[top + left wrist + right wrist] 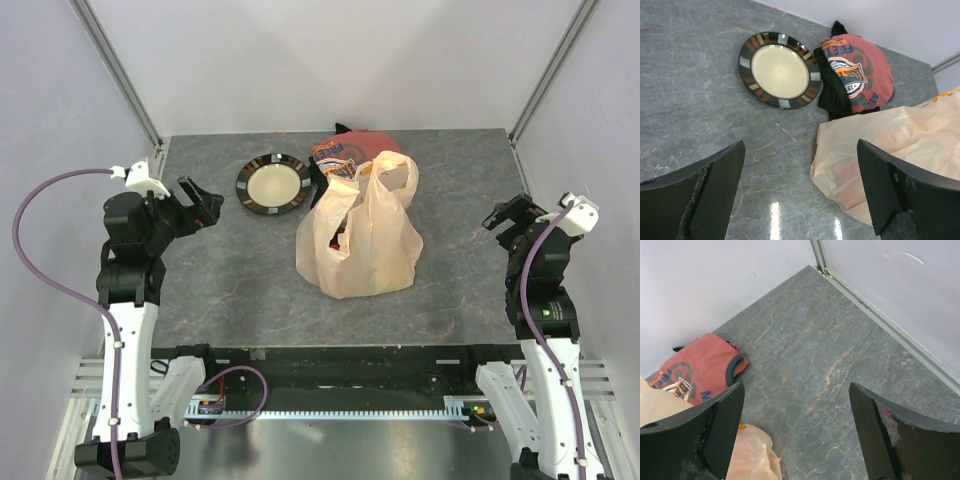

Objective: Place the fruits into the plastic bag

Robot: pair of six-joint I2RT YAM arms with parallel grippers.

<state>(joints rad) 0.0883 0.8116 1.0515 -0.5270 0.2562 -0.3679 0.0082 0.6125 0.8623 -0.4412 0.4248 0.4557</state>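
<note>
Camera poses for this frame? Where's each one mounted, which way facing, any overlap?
Top external: above, behind the bases, looking down on the table; both arms, left gripper, right gripper.
Left wrist: faces the plate, cloth, plastic bag; own fingers.
Right wrist: faces the far right corner; own fingers.
Shared: cloth and plastic bag appear in all three.

The thin cream plastic bag [365, 240] is crinkly and translucent. The grey marbled table [695, 110] is smooth and glossy (lamps reflect in it), the red cloth [860, 75] matt.
</note>
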